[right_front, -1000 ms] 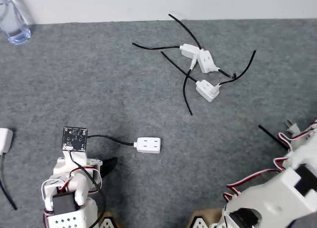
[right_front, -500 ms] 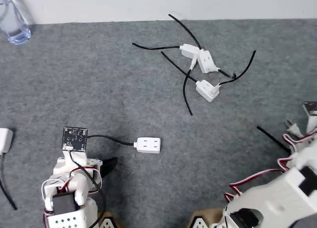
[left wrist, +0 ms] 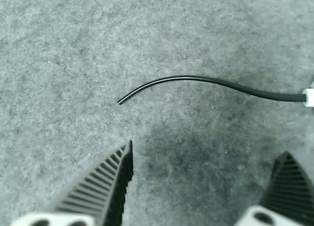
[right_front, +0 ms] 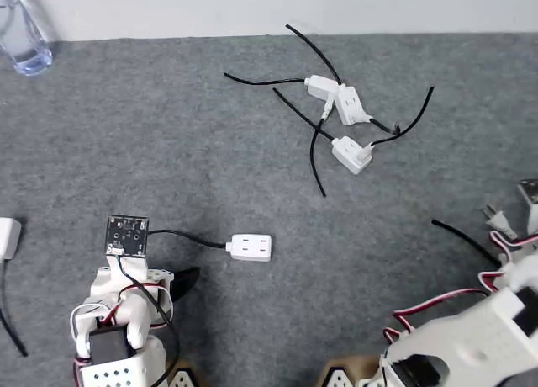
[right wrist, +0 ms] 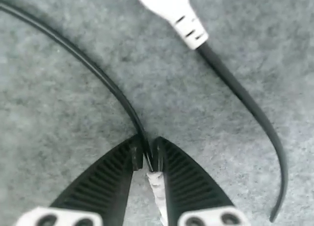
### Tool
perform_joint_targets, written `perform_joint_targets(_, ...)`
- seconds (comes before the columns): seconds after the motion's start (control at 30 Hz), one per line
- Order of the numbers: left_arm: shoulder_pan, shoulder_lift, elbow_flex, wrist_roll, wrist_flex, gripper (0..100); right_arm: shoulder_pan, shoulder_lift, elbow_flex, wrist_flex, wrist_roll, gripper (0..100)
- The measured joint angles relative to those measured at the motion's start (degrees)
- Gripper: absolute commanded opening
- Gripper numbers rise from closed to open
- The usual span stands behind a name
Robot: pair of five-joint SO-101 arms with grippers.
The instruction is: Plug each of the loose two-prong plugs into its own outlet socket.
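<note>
A white outlet socket [right_front: 251, 247] lies left of centre, and its black cord [left wrist: 206, 81] ends free just ahead of my left gripper [left wrist: 207, 151]. That gripper is open and holds nothing. My right gripper [right wrist: 151, 155] is shut on a black plug cord [right wrist: 88, 64] where it meets a white end piece [right wrist: 156, 183]. A second white plug body [right wrist: 169, 7] with its own cord lies just beyond. At the right edge of the high view a pronged plug [right_front: 498, 220] rests beside the right arm [right_front: 471, 328]. Several joined plugs and sockets [right_front: 345, 109] lie tangled at the back.
A clear glass [right_front: 21, 34] stands at the back left corner. A white block [right_front: 7, 237] with a black cord sits at the left edge. The grey mat [right_front: 378, 261] between the socket and the right arm is bare.
The right arm has shifted toward the near edge, dragging the black cord's free end and the pronged plug slightly with it. The left arm and the socket have not moved.
</note>
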Motion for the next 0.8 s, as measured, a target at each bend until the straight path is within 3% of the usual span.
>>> perform_joint_targets(0.23,0.0,0.0,0.0,0.0,0.0,42,-2.6,-6.3,1.6,9.1,-6.9,0.7)
perform_joint_targets(0.53,0.0,0.0,0.0,0.0,0.0,42,-16.7,-24.1,1.5,22.5,-18.6,0.7)
perform_joint_targets(0.8,0.0,0.0,0.0,0.0,0.0,42,-29.4,-32.0,1.8,28.3,-39.6,0.7)
